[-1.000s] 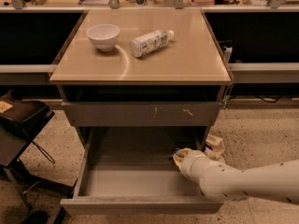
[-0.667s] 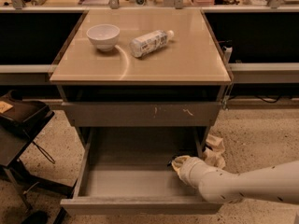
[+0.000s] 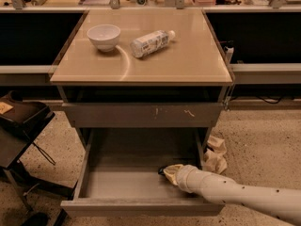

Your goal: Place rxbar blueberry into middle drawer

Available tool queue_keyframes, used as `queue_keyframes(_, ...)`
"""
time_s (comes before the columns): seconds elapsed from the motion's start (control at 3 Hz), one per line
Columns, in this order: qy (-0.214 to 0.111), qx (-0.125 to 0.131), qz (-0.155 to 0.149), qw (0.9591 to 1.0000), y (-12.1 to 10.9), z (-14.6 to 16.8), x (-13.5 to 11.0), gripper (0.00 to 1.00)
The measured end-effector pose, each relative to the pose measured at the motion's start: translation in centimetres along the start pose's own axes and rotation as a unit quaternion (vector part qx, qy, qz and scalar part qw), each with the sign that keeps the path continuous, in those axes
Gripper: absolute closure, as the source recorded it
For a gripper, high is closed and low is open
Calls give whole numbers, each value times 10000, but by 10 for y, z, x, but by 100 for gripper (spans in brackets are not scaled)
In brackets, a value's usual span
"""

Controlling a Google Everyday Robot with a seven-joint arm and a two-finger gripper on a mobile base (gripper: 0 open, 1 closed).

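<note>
The middle drawer (image 3: 123, 184) is pulled out wide, and its smooth grey floor shows. My white arm reaches in from the lower right over the drawer's front panel. My gripper (image 3: 167, 172) is inside the drawer at its right side, low over the floor. A small dark shape (image 3: 161, 172) shows at the gripper's tip. I cannot tell whether it is the rxbar blueberry, and no bar shows clearly anywhere else.
Above is a closed grey drawer front (image 3: 141, 114) with pale scratch marks. On the tan tabletop (image 3: 188, 60) stand a white bowl (image 3: 104, 36) and a lying white-labelled bottle (image 3: 150, 42). A black stand (image 3: 19, 126) is at left, and crumpled cloth (image 3: 215, 154) lies on the floor at right.
My arm has moved left and a little deeper into the open drawer, and the gripper now sits lower over the drawer floor.
</note>
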State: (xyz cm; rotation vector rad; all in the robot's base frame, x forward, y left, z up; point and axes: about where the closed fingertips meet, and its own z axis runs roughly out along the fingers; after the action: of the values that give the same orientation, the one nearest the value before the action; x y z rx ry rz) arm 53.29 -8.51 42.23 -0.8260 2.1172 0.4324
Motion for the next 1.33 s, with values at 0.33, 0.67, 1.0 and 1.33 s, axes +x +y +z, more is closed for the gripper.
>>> queue_keyframes(0.33,-218,-121,161,9996,-5,8,0,82)
queue_keyframes(0.67,-218,-121,161,9996,-5,8,0,59)
queue_keyframes(1.0,-218,-121,161,9996,-5,8,0,35)
queue_keyframes(1.33,-218,-121,161,9996,-5,8,0,13)
